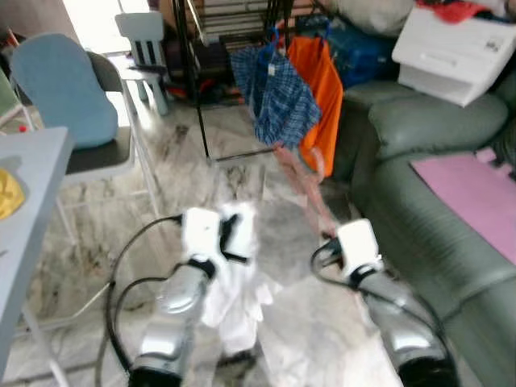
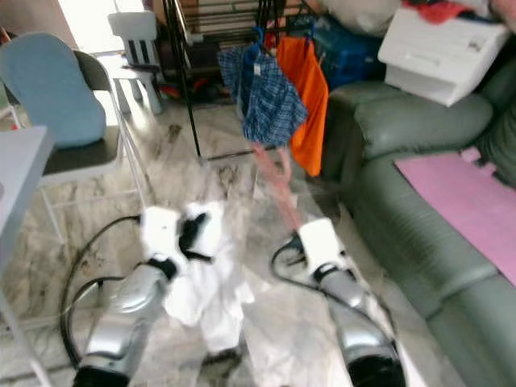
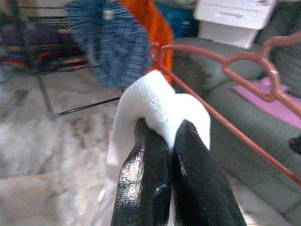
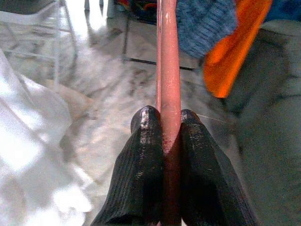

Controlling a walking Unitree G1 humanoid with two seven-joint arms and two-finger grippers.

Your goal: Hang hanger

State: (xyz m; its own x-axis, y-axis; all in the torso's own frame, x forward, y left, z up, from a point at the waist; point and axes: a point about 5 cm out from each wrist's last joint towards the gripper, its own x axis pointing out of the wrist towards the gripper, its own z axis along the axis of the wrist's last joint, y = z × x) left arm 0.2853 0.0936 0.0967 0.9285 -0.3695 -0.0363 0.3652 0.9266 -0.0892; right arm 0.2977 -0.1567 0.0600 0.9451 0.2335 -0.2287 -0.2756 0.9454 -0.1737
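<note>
Carrying stage. The right tool (image 4: 164,127) is clenched on the pink hanger (image 4: 168,56); the left tool (image 3: 162,141) pinches the white garment (image 3: 160,101). Both sit short of the far clothes rack (image 1: 197,81). Next: bring garment and hanger together, put garment on hanger.

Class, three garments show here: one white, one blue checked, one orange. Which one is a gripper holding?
The white garment: the left gripper is shut on its fold. The blue checked garment and the orange garment hang on the rack, untouched.
</note>
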